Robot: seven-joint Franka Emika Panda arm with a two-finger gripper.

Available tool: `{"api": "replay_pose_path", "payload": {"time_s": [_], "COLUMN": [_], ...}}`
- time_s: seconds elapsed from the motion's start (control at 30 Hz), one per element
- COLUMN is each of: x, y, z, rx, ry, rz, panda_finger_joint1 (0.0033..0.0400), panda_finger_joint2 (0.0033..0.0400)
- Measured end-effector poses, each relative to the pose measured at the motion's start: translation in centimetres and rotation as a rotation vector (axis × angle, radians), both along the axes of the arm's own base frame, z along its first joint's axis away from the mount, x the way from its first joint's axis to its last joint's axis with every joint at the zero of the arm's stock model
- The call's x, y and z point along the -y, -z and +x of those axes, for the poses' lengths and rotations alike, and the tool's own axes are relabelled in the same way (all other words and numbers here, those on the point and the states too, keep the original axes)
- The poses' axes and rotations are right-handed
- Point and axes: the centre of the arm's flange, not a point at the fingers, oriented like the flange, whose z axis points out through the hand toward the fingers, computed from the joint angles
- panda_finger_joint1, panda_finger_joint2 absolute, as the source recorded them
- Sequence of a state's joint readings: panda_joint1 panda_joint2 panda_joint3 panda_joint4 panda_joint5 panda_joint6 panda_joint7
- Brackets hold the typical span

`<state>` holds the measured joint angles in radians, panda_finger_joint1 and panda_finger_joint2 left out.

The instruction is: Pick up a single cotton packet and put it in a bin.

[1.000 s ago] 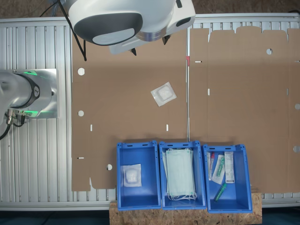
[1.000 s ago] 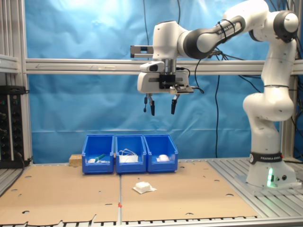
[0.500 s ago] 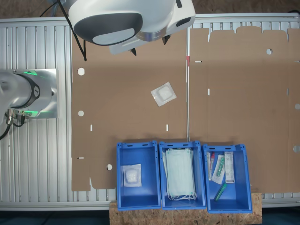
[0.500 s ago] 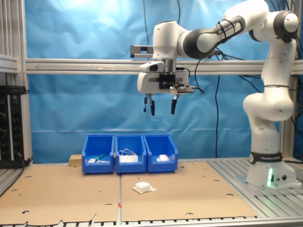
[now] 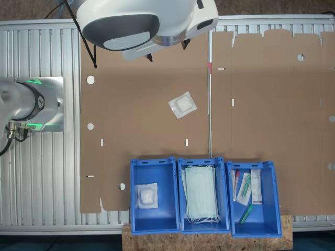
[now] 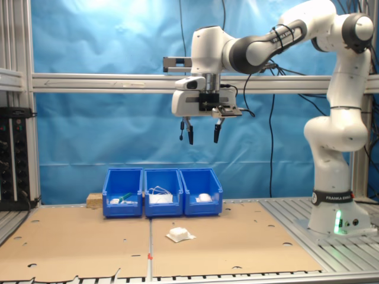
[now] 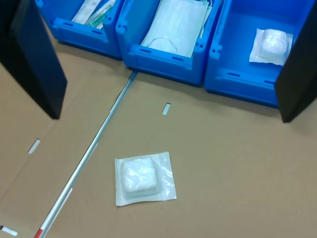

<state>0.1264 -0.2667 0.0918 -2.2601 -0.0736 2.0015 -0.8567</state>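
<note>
A: How far along is this?

B: Barely started, I'd say. The cotton packet [image 5: 182, 105] lies flat on the cardboard sheet [image 5: 146, 136], a little above the centre of the first exterior view, with nothing touching it. In the second exterior view the gripper [image 6: 202, 131] hangs high above the table, fingers apart and empty.

A: And the bin?

B: The bin [image 5: 153, 222] sits at the lower middle of the first exterior view, the leftmost of three blue ones in a row. One packet [image 5: 147, 196] already lies in it. The bin beside it holds green masks [image 5: 201, 192]; the far one holds tubes and syringes [image 5: 246, 189].

A: So what remains?

B: By my reading, everything: descend, grasp, lift, carry, release.

A: Any crowding?

B: Little. In the wrist view the cotton packet [image 7: 144, 177] has bare cardboard all round, well apart from the bin fronts. A thin metal strip [image 7: 94, 145] runs just beside it, close enough to watch when the fingers come down.
</note>
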Motion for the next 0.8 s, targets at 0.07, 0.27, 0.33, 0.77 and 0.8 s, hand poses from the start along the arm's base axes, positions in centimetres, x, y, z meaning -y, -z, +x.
{"api": "replay_pose_path", "payload": {"time_s": [0.07,0.27,0.33,0.77,0.8], "x": [0.0,0.4,0.7,2.6,2.7], "y": [0.0,0.5,0.9,5.6,5.9], "z": [0.0,0.3,0.5,1.9,2.0], "rx": [0.005,0.033,0.046,0.051,0.05], "ry": [0.001,0.006,0.01,0.04,0.036], "rz": [0.002,0.011,0.016,0.035,0.035], "panda_finger_joint1": [0.04,0.04,0.04,0.04,0.04], "panda_finger_joint2": [0.04,0.04,0.04,0.04,0.04]}}
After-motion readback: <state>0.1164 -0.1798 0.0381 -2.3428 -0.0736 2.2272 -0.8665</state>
